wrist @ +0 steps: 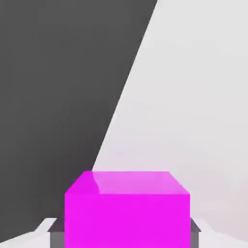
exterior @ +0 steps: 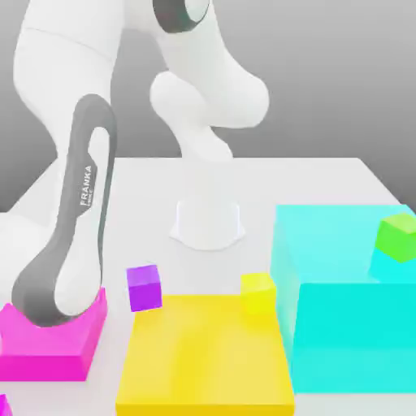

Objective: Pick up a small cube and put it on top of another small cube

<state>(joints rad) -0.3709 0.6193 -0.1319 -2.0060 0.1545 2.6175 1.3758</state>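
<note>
Pink cube gripped, stacking still ahead.
Nearest us, the gripper (wrist: 125, 232) has its fingers (wrist: 57, 233) closed on the pink cube (wrist: 127, 213), 1 on each side. Farther off, the purple cube (exterior: 145, 288) sits at the back left corner of the big yellow block (exterior: 203, 357), top bare; we judge lift, carry and placing remain.
</note>
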